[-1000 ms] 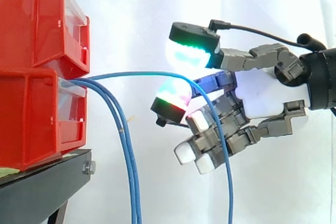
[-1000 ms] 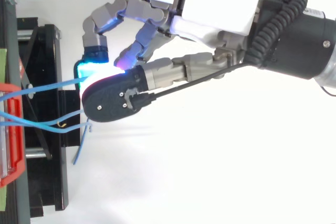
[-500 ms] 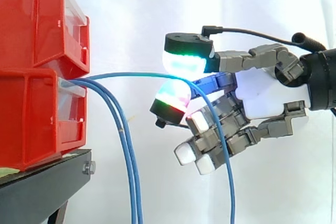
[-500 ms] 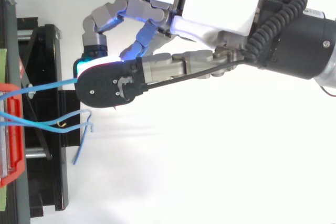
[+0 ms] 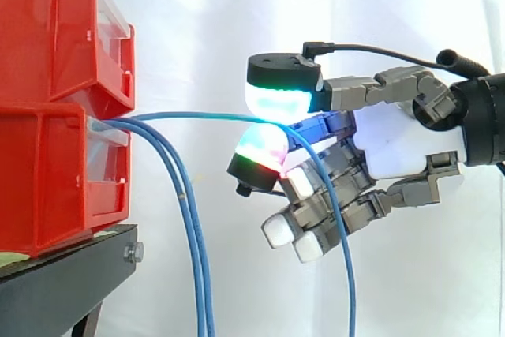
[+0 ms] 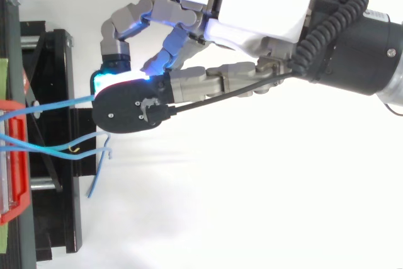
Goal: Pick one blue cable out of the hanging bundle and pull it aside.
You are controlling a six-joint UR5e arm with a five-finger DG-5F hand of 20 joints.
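The hand [image 5: 394,144] had its fingers [image 5: 276,100] clamped on one blue cable [image 5: 189,115], with two glowing pads pressed together, one above it and one below. That cable ran level from the lower of the red bins [image 5: 47,171] on the left to the pinch, then drooped down past the curled lower fingers on the right. The other hanging cables [image 5: 193,258] dropped straight down near the bins, apart from the hand. The picking step looked done and the pulling aside had not yet started. The next move called for drawing the hand rightward, away from the bins, while keeping the pinch firm so the cable would not slip.
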